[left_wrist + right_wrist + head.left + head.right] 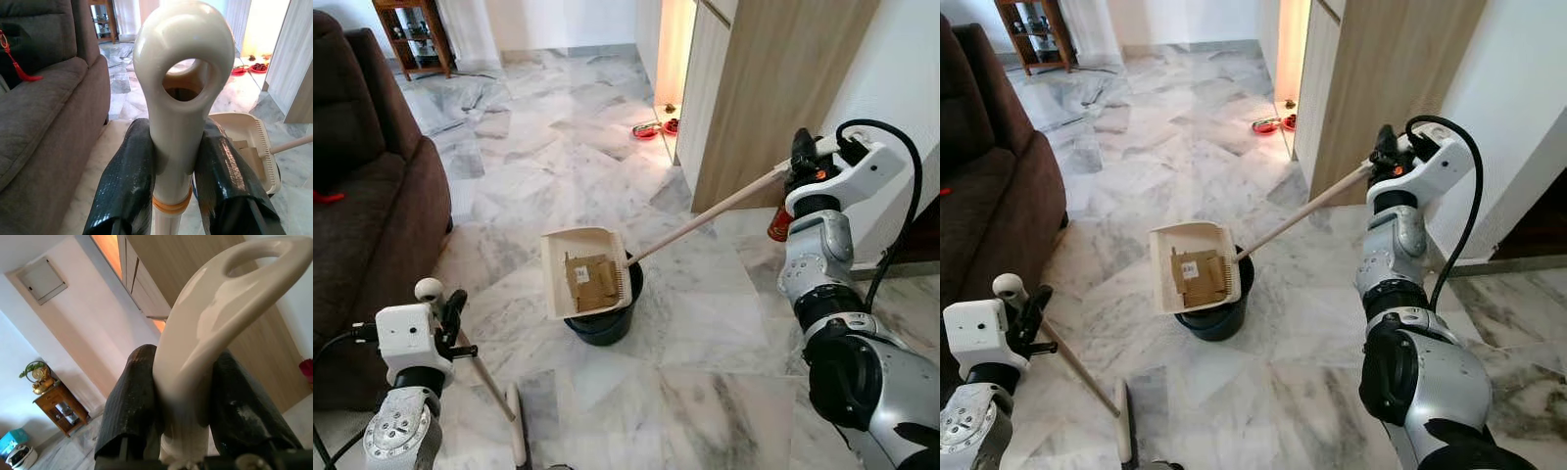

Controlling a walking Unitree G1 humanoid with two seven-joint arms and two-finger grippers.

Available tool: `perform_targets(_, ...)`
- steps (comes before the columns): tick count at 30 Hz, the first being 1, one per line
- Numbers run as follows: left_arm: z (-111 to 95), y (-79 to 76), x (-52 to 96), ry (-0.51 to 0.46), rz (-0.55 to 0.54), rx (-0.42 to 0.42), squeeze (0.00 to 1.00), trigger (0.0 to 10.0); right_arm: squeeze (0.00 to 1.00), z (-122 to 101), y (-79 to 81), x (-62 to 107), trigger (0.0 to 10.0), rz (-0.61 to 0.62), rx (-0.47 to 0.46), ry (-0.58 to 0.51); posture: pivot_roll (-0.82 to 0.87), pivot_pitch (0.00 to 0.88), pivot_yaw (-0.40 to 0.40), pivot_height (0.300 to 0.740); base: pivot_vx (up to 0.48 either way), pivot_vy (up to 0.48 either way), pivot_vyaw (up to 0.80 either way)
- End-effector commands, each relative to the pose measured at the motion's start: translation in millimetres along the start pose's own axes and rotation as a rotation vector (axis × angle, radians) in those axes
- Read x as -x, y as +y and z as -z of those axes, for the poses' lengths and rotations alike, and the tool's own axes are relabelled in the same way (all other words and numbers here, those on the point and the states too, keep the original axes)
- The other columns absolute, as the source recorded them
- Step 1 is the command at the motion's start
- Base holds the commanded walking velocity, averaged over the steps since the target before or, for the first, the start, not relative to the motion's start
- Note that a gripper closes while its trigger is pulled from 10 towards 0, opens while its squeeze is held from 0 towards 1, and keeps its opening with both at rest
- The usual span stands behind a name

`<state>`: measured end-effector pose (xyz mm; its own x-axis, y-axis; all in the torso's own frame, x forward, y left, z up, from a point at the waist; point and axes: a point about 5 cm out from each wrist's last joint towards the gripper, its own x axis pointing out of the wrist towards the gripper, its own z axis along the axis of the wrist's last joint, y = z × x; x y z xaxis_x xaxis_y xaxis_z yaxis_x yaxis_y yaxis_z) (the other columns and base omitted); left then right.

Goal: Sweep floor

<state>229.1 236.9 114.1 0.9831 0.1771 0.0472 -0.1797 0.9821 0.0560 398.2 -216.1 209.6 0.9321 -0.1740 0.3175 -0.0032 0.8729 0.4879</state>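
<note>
Two tools on the go: left gripper [177, 196] has its jaws clamped on the broom handle [177, 103] beside the sofa [362, 196], dustpan [584, 271] tipped over the black bucket [605, 318], right gripper [188, 396] pinching its long handle [705, 213].

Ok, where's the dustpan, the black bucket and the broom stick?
dustpan [582, 269], left eye view, on its cream tray.
black bucket [604, 325], left eye view, on its front wall under the dustpan.
broom stick [178, 73], left wrist view, on its looped top end.
</note>
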Motion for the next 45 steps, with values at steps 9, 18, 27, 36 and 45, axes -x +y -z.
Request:
perform_targets(9,-6,-0.2,-2.6,-0.045,-0.014,-0.027,0.00,10.0,0.00,-18,13.4,-8.2,10.0,-0.046,0.001,-0.102,0.21,0.050,-0.010,0.740,0.000,0.000,0.00)
perform_targets(18,-7,-0.7,-3.8,-0.053,-0.023,-0.022,0.00,10.0,0.00,-12,12.6,-5.4,10.0,-0.058,0.109,-0.065,0.21,0.063,-0.016,0.740,0.000,0.000,0.00)
perform_targets(27,-8,-1.1,-5.4,-0.067,-0.022,-0.024,0.00,10.0,0.00,-14,10.8,-5.5,10.0,-0.067,0.155,-0.067,0.21,0.064,-0.017,0.740,0.000,0.000,0.00)
perform_targets(36,-10,-1.4,-6.4,-0.077,-0.022,-0.023,0.00,10.0,0.00,-14,13.6,-5.8,10.0,-0.071,0.152,-0.075,0.21,0.064,-0.017,0.740,0.000,0.000,0.00)
perform_targets(45,-10,-2.6,-7.0,-0.082,-0.018,-0.019,0.00,10.0,0.00,-6,26.9,-3.5,10.0,-0.133,0.201,-0.065,0.21,0.061,-0.018,0.740,0.000,0.000,0.00)
